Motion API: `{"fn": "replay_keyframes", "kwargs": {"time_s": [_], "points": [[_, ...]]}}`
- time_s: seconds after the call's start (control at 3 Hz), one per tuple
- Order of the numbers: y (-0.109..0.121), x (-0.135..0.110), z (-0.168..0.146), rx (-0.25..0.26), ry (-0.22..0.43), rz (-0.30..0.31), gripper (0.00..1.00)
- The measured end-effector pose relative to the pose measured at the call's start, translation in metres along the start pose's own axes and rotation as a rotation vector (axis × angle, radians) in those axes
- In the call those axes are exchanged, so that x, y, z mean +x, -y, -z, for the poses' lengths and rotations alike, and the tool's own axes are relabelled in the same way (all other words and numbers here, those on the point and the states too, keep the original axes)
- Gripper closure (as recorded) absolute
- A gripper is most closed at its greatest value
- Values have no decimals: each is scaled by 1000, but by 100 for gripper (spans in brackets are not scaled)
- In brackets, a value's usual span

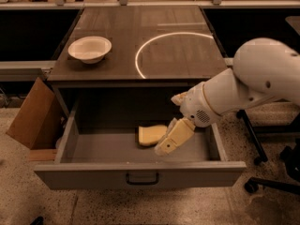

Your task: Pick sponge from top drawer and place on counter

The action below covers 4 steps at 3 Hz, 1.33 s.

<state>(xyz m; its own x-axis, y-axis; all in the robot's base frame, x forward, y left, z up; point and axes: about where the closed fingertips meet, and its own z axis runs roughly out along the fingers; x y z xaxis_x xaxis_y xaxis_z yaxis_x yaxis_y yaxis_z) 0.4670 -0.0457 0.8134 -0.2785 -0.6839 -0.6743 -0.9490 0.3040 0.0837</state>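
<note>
Here, the dark bench point(112, 36) fills the upper view, a thin white arc point(140, 55) marked on its top. Below it the grey top drawer point(84, 177) stands pulled open, its dark handle point(142, 178) centred on the front panel. The white arm point(243, 88) reaches in from the right. A cardboard box point(35, 116) leans at the drawer's left, and a white bowl point(90, 48) sits on the bench. The pincer point(164, 149) hangs inside the drawer, overlapping the right end of the sponge point(150, 135); it is fully open. The pale yellow sponge lies on the drawer floor.
</note>
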Motion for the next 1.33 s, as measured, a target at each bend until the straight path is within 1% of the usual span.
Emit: {"fn": "replay_keyframes", "kwargs": {"time_s": [0.33,0.67,1.0,1.33], "points": [[10,22,-34,7,-20,-27,0],[10,22,-34,7,-20,-27,0],[32,29,-47,10,-19,-31,0],[55,29,-62,26,-7,13,0]]}}
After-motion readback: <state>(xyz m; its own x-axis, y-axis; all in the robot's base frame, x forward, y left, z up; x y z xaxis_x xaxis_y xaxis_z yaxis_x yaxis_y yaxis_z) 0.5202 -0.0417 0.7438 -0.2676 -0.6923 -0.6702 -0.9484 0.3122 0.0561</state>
